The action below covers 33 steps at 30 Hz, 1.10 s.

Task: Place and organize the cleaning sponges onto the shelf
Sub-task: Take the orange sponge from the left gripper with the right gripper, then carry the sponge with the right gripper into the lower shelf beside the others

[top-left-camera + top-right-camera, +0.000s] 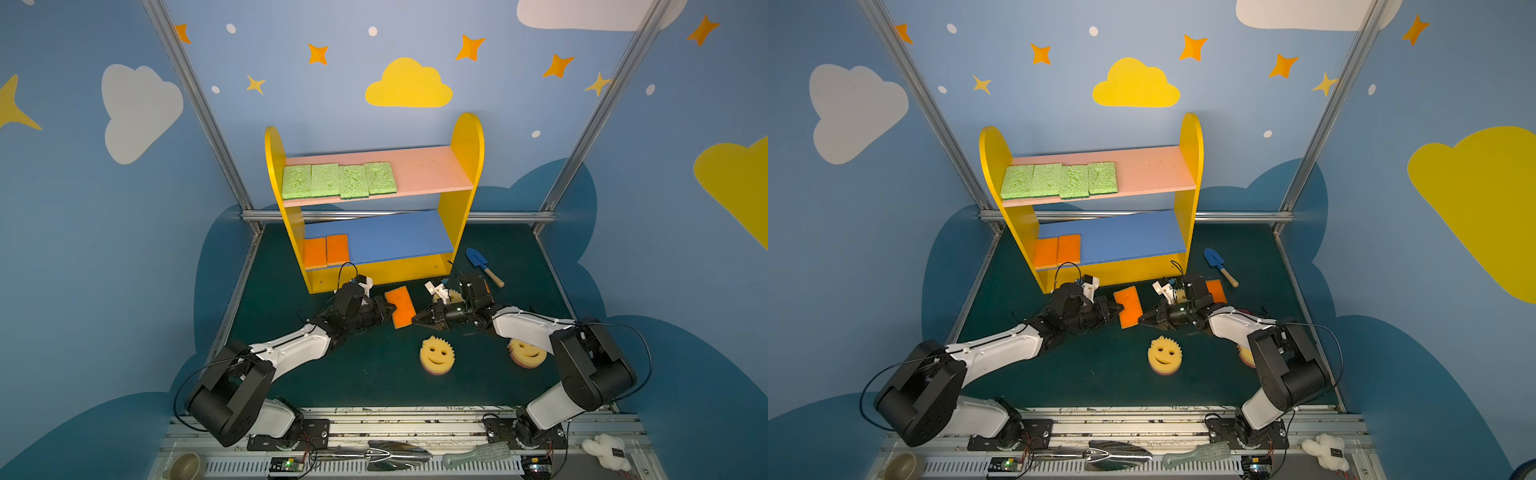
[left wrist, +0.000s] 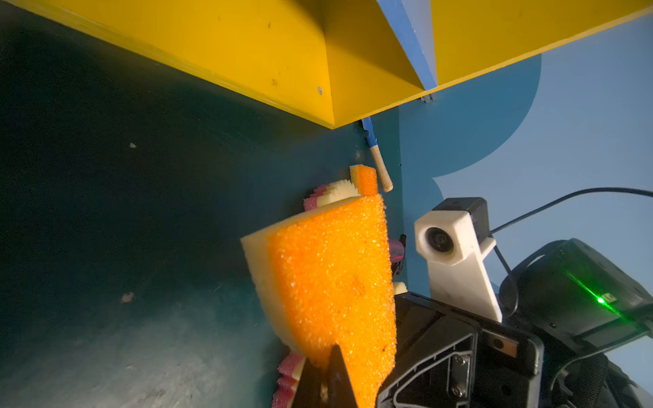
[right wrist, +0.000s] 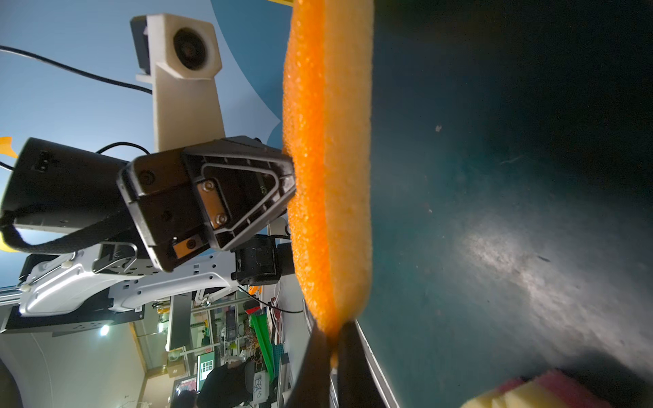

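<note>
Shelf (image 1: 467,137): yellow sides and base, pink upper board (image 1: 424,170), blue lower board (image 1: 395,237). Four green sponges (image 1: 338,180), porous, on pink board. Two orange sponges (image 1: 326,251) on blue board. Before shelf: orange-yellow sponge (image 1: 400,305); smiley sponge (image 1: 436,355), yellow, pink underside; shovel (image 1: 478,259), blue, wooden handle.

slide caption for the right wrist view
Right gripper and left gripper both shut on one orange-topped sponge, seen edge-on.

top views look down from above; both wrist views share one sponge (image 2: 328,282).
</note>
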Tool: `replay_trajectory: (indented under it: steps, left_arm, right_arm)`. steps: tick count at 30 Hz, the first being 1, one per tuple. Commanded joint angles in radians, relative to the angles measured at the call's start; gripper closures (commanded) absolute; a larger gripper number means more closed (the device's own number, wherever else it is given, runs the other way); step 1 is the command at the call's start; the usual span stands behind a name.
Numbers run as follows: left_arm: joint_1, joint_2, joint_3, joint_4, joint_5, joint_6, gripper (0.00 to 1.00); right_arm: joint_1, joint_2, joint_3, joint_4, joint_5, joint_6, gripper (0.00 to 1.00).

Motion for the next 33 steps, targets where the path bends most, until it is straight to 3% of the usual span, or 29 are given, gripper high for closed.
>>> replay_trajectory:
  steps: [1,6,10,17,21,33]
  left_arm:
    - [-0.016,-0.006,0.009,0.02,0.019,0.002,0.94]
    - [-0.023,-0.039,0.002,0.009,0.004,0.017,0.72]
    - [-0.027,-0.087,-0.003,-0.034,-0.015,0.041,0.38]
    - [-0.028,-0.19,-0.041,-0.097,-0.041,0.059,0.23]
    - [-0.027,-0.267,-0.072,-0.146,-0.098,0.074,0.01]
    - [0.013,-0.549,-0.272,-0.221,-0.251,0.104,0.0]
  right_arm:
    - [-0.008,-0.026,0.003,0.002,0.015,-0.007,1.0]
    - [-0.009,-0.073,-0.011,-0.032,0.032,-0.021,1.0]
    - [-0.01,-0.115,-0.029,-0.05,0.048,-0.024,1.0]
    - [-0.01,-0.151,-0.04,-0.063,0.066,-0.012,1.0]
    - [-0.009,-0.176,-0.029,-0.084,0.075,-0.008,1.0]
    - [-0.004,-0.194,0.061,-0.222,0.121,-0.048,1.0]
